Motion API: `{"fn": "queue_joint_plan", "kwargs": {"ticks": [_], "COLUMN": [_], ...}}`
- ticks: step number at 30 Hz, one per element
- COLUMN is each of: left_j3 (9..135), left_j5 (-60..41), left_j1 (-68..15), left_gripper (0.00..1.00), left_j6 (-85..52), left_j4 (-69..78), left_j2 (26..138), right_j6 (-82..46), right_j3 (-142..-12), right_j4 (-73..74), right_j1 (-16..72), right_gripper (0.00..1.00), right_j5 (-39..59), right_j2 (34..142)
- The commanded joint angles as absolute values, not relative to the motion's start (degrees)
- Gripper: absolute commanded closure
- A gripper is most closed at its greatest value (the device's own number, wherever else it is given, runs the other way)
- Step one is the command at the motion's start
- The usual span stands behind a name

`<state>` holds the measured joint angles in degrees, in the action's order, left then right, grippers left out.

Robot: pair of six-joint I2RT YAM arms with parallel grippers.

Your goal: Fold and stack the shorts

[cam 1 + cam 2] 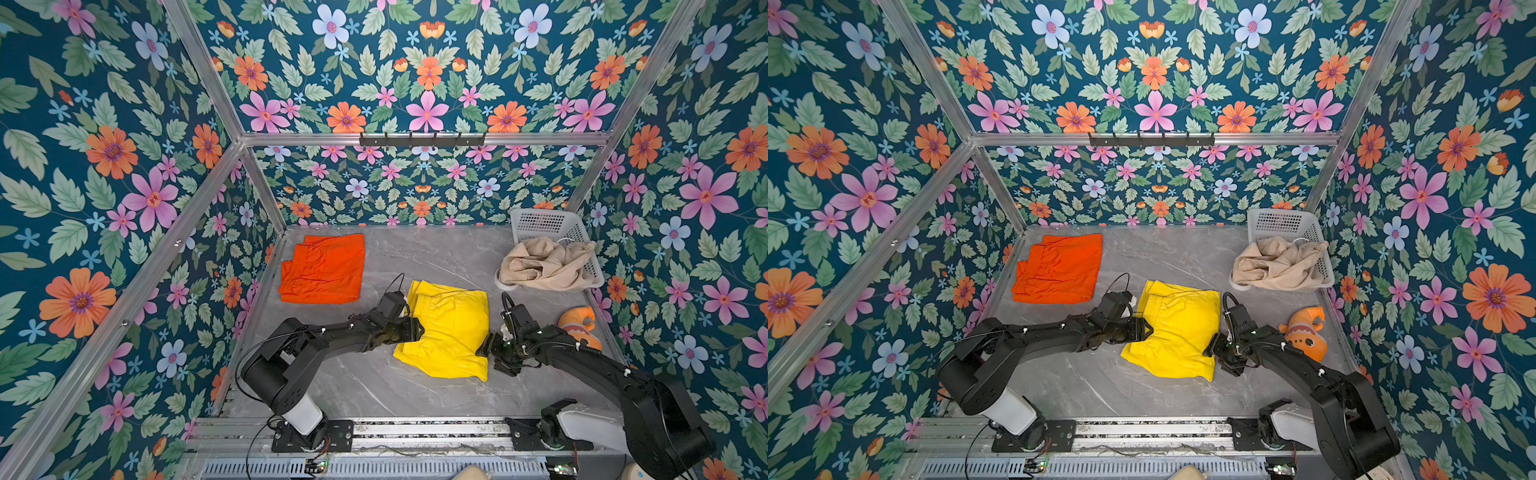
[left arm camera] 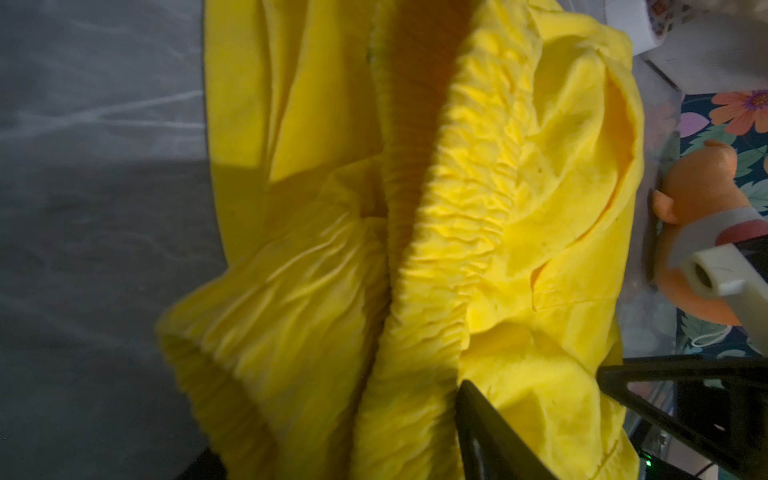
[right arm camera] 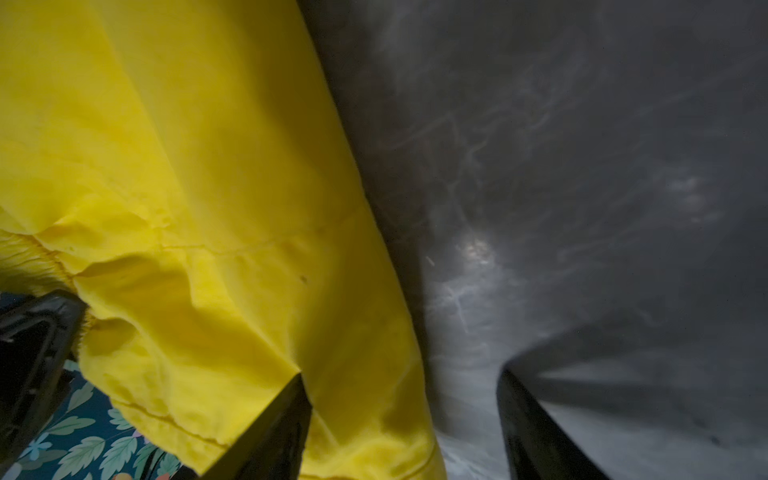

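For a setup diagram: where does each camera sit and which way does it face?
Top views: high above the arms' bases, looking down on the table; both arms show.
Left wrist: on left arm, facing across yellow shorts toward toy fish; left pincer shows.
Right wrist: on right arm, facing the shorts' edge and table; right pincer shows.
Shared: all show the yellow shorts.

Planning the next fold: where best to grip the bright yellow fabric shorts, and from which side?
Probably the gathered elastic waistband of the yellow shorts, approached low from the left gripper's side: they lie flat on the grey marble table, and that thick open edge faces it.
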<state>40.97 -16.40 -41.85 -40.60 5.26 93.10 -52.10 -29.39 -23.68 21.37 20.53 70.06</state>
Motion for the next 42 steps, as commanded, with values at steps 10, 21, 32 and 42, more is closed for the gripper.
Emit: {"fn": "queue_joint_plan", "kwargs": {"ticks": [10, 21, 32, 42], "left_j3": [39.6, 40.4, 51.3, 67.9], "left_j5": [-17.9, -19.2, -14.0, -10.9], "left_j1": [-42.6, -42.7, -39.4, -24.8], "left_gripper": [0.64, 1.0, 1.0, 1.0], "left_j6": [-46.3, -49.6, -37.3, -19.2], "left_j4": [3.6, 8.4, -8.5, -26.6], "left_j2": [93.2, 89.6, 84.2, 83.0], "right_j6": [-54.6, -54.7, -55.3, -54.6], "right_j3": [-26.9, -27.0, -37.1, -57.4], "right_j4": [-15.1, -16.0, -22.0, -18.8], "right_j1": [21.5, 21.6, 25.4, 32.5], "right_gripper": [0.8, 0.99, 1.0, 1.0], "right_j5": [22.6, 21.8, 16.2, 10.5], "right_j2": [72.3, 68.7, 64.1, 77.0]}}
